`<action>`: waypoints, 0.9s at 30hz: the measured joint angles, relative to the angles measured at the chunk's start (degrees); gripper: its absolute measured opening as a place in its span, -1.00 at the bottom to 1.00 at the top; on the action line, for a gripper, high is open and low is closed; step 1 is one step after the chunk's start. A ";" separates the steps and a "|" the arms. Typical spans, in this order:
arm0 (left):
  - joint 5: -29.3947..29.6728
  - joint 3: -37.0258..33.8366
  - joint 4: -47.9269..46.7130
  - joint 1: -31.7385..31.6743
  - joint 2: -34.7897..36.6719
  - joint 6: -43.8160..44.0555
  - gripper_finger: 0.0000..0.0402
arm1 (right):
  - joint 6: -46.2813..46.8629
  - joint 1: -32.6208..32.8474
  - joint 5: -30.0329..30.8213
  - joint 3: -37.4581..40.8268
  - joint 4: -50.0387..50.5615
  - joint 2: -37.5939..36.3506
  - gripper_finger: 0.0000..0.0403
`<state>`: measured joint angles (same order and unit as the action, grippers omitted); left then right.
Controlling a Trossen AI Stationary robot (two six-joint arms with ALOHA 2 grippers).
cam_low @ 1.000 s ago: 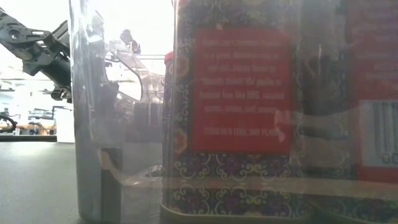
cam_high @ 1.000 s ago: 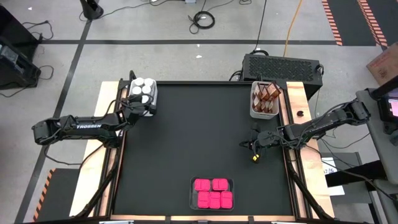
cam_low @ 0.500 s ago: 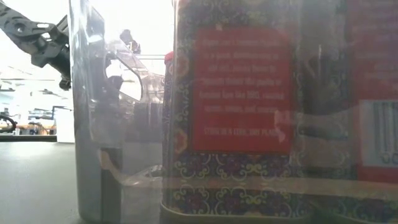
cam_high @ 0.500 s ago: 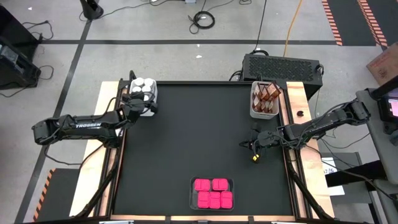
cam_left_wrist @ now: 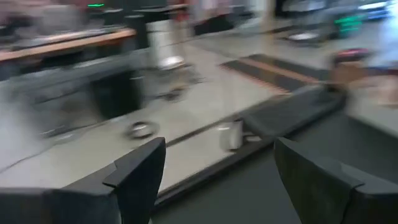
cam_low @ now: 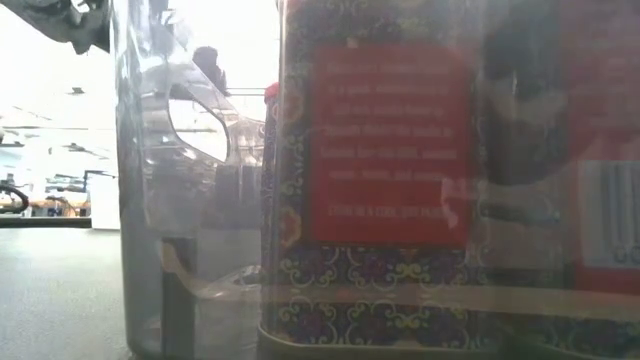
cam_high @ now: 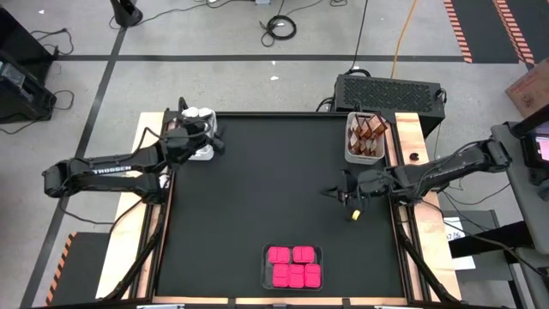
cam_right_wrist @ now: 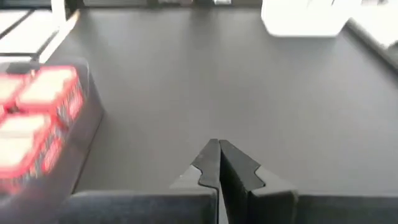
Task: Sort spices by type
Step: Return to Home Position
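Now | L gripper was spread wide, empty, by white-lid jars far-left | R gripper pinched closed, empty, right side | brown jars far-right, pink boxes near edge | we judged: lift L straight up, then retract.

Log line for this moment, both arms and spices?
left gripper open, empty, by white-lidded jars back-left | right gripper shut, empty, right side mid-table | brown jars in back-right bin | pink boxes in front tray
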<state>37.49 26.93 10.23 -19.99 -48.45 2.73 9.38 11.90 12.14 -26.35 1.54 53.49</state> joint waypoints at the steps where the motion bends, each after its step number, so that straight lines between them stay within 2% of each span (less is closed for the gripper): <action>1: -2.90 0.83 0.05 0.47 -0.02 -0.36 0.50 | -1.62 -0.39 0.01 -1.29 -0.06 0.00 -1.00; 3: -11.11 2.45 0.04 1.07 -0.23 -0.34 0.50 | -5.66 -1.10 0.00 -3.68 -0.06 0.00 -1.00; 6: -26.42 3.96 2.74 1.78 -2.15 -0.05 0.50 | -11.46 -2.71 -0.03 -6.68 0.05 0.00 -1.00; 9: -34.75 5.02 4.90 2.83 -4.43 0.42 0.50 | -14.62 -5.32 -0.38 -9.51 1.13 -0.02 -1.00; 12: -37.08 6.27 6.96 3.43 -6.39 0.94 0.50 | -15.01 -8.63 -1.01 -12.02 3.83 -0.44 -1.00; 18: -41.54 7.40 10.01 4.40 -7.84 -0.32 0.50 | -14.52 -16.81 -9.97 -13.29 8.04 -5.29 -1.00; 23: -43.75 6.79 7.25 3.96 -2.48 -2.00 0.50 | -12.46 -22.97 -10.83 -13.31 14.44 -13.29 -1.00; 27: -44.49 0.63 8.18 3.10 4.30 -1.63 0.50 | -9.70 -25.13 -11.30 -10.38 13.02 -19.97 -1.00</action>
<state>-7.00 27.56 18.41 -16.90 -44.14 1.11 -0.32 -13.23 0.84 -36.73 14.56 33.52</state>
